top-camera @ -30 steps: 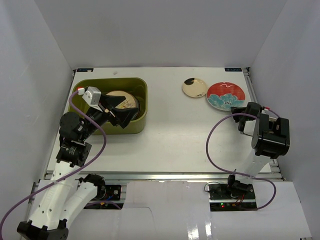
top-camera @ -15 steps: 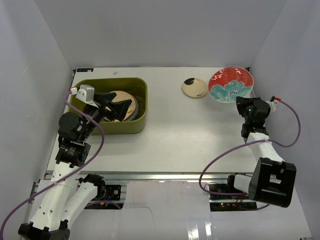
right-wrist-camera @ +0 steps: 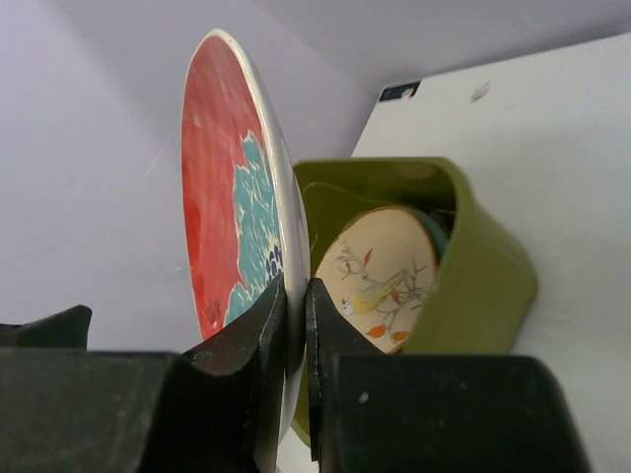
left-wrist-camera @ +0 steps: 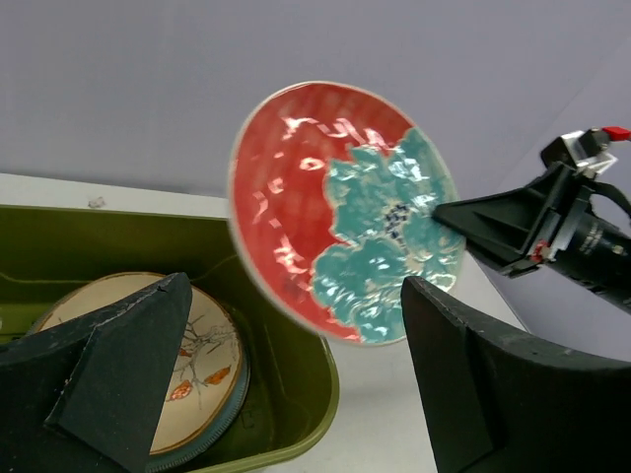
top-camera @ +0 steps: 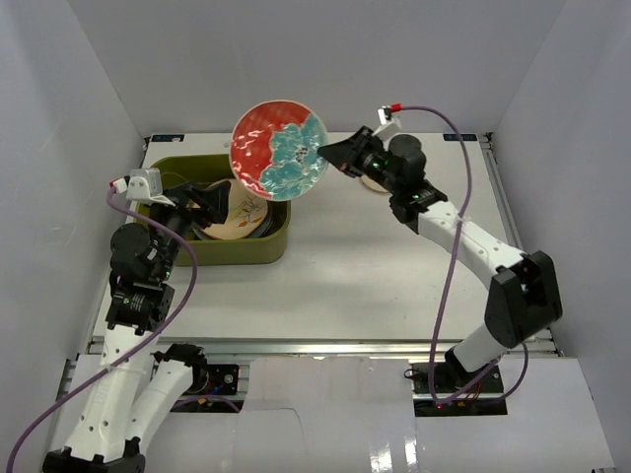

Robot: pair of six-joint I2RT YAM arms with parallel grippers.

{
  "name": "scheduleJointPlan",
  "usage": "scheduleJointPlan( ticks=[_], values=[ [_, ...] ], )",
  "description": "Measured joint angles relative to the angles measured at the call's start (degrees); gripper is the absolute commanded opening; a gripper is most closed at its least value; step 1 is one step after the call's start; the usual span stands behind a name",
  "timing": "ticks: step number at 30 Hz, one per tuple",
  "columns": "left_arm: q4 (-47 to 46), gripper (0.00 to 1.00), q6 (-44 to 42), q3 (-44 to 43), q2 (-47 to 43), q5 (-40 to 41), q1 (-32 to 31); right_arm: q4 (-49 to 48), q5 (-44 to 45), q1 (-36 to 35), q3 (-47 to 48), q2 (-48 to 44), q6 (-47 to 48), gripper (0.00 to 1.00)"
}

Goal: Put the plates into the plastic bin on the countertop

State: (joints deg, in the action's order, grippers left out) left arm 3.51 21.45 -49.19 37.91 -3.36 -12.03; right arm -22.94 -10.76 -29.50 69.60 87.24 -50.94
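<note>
The round, glossy red-and-teal floral ceramic plate [top-camera: 279,150] is held in the air over the 2 o'clock corner of the olive-green rounded plastic bin [top-camera: 246,258], tipped up steeply on edge with its dimpled painted face turned toward the left arm. The right gripper [top-camera: 330,158] is clamped on its pale rim at 3 o'clock. In the bin a cream bird-painted plate [left-wrist-camera: 187,335] leans steeply on edge, and the left gripper [top-camera: 209,205] hangs over it, jaws spread wide, above the white countertop [top-camera: 375,266].

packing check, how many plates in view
4: red plate in right pincer, bird plate on a blue-rimmed plate in the bin, cream plate under right arm; more may hide
</note>
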Motion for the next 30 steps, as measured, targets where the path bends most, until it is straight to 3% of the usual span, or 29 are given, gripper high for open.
scheduleJointPlan(
  ticks=[6,13,21,23,25,26,30],
  values=[
    [0.5,0.98,0.0,0.0,-0.7,1.5,0.3,6.7,1.3,-9.4,15.9,15.2,2.6,0.08],
    [0.9,0.98,0.0,0.0,-0.7,1.8,0.3,17.5,6.0,-14.8,33.1,31.4,5.7,0.08],
    [0.9,0.98,0.0,0.0,-0.7,1.9,0.3,24.8,9.2,-16.0,40.6,39.4,6.6,0.1],
    [0.9,0.98,0.0,0.0,-0.7,1.9,0.3,24.9,10.1,-16.0,40.5,39.4,6.8,0.17],
    [0.9,0.98,0.0,0.0,-0.7,1.9,0.3,24.8,10.2,-15.9,39.9,39.4,6.2,0.37],
    [0.9,0.98,0.0,0.0,-0.7,1.9,0.3,24.2,10.5,-16.0,39.7,39.3,5.8,0.52],
    [0.9,0.98,0.0,0.0,-0.8,1.9,0.3,21.5,11.7,-16.2,39.2,38.2,4.9,0.75]
  ],
)
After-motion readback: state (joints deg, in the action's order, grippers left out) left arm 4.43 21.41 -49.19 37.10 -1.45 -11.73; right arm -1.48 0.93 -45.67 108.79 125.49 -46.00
